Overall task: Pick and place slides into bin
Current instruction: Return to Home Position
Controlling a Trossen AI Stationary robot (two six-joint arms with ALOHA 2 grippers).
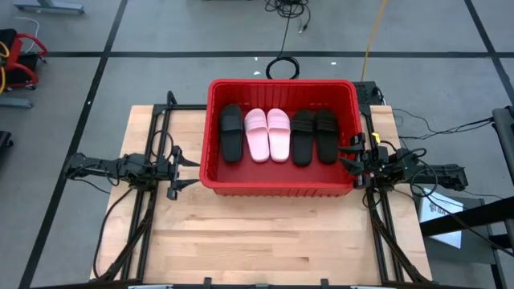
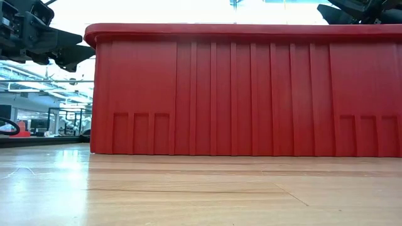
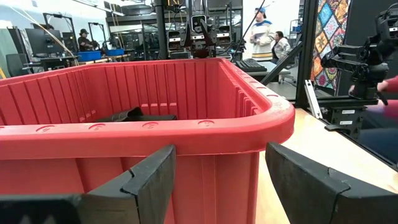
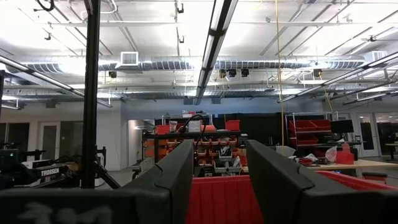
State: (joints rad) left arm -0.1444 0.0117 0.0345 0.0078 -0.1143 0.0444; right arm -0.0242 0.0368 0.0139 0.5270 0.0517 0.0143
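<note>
The red bin (image 1: 281, 186) stands on the wooden table; it fills the low view (image 2: 245, 94) and shows in the left wrist view (image 3: 155, 130). Inside it, side by side, lie one black slide (image 1: 231, 132), two pale pink slides (image 1: 267, 134) and two more black slides (image 1: 314, 136). A dark slide shows in the left wrist view (image 3: 134, 116). My left gripper (image 1: 189, 168) is open and empty, just left of the bin. My right gripper (image 1: 347, 156) is open and empty at the bin's right rim.
Bare wooden table (image 1: 265, 241) lies in front of the bin. Black arm frames run along both table sides. People (image 3: 264, 34) stand in the room beyond. Cables and a black ring (image 1: 281, 67) lie on the floor behind the table.
</note>
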